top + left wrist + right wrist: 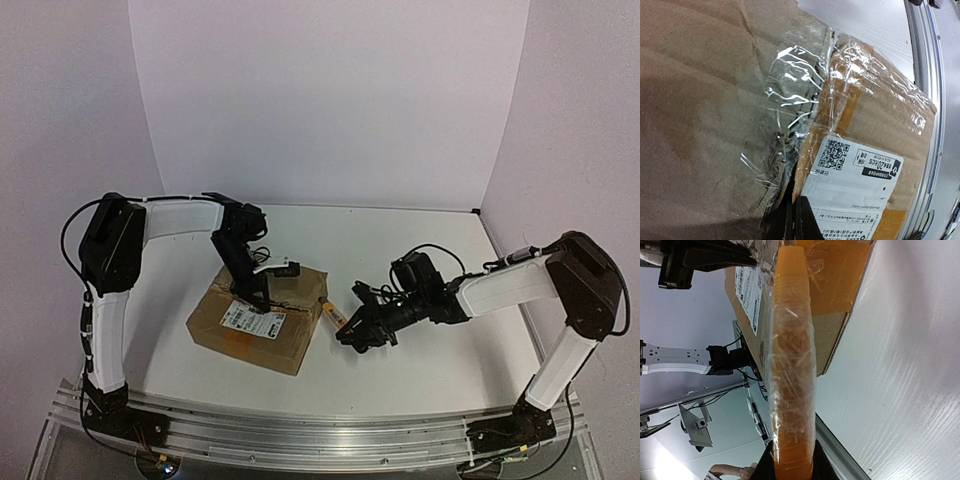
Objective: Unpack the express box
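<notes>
The express box (pixel 258 320) is a flat brown carton with a white label (pixel 850 180), lying left of the table's middle. My left gripper (pixel 250 290) is down on the box top. In the left wrist view its fingers (pixel 805 222) are closed together, with their tips at the dark gap of the taped seam (pixel 790 165) beside the label. My right gripper (pixel 346 328) is at the box's right end, shut on the orange handle of a box cutter, wrapped in clear tape (pixel 790 365). The cutter sticks out from the fingers toward the box's right edge and also shows in the top view (pixel 331 311).
An aluminium rail (pixel 320 425) runs along the table's near edge. White walls close in the back and sides. A person's hand (pixel 735 471) shows beyond the rail in the right wrist view. Bare white table (pixel 430 370) lies right of the box.
</notes>
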`<state>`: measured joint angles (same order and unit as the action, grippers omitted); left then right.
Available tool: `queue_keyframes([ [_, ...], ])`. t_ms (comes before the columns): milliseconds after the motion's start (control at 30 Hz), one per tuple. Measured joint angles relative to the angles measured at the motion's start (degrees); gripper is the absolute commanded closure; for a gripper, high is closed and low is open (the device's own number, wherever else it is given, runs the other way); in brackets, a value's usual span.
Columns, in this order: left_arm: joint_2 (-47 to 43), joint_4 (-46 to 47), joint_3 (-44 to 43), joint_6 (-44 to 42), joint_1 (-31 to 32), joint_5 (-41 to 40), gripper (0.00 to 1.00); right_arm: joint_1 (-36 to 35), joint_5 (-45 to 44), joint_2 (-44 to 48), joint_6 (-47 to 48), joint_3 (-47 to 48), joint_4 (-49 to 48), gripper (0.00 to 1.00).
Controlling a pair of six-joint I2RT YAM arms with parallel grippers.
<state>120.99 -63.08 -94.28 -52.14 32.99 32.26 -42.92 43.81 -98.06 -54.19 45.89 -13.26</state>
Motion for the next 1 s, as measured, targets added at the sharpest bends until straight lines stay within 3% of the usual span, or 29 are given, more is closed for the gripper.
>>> queue_keyframes([
  [233, -0.26, 4.28, 0.50, 8.59, -0.52, 1.15, 1.00, 0.92, 0.06, 0.82, -1.47, -0.13, -0.04, 1.00],
  [533, -1.57, 19.58, 1.57, 16.46, -2.69, -0.82, 1.00, -1.85, 6.99, 4.32, -1.60, -2.19, -3.15, 1.00],
  [800, -4.83, 20.46, 6.70, 8.61, -2.59, 0.54, 1.00, 2.94, 6.64, 4.32, -0.52, -3.19, -2.21, 1.00],
  [1000, -5.18, 19.60, 7.04, 5.50, -2.30, 0.68, 1.00, 6.26, 5.63, 2.44, 2.76, 2.08, -0.24, 1.00],
])
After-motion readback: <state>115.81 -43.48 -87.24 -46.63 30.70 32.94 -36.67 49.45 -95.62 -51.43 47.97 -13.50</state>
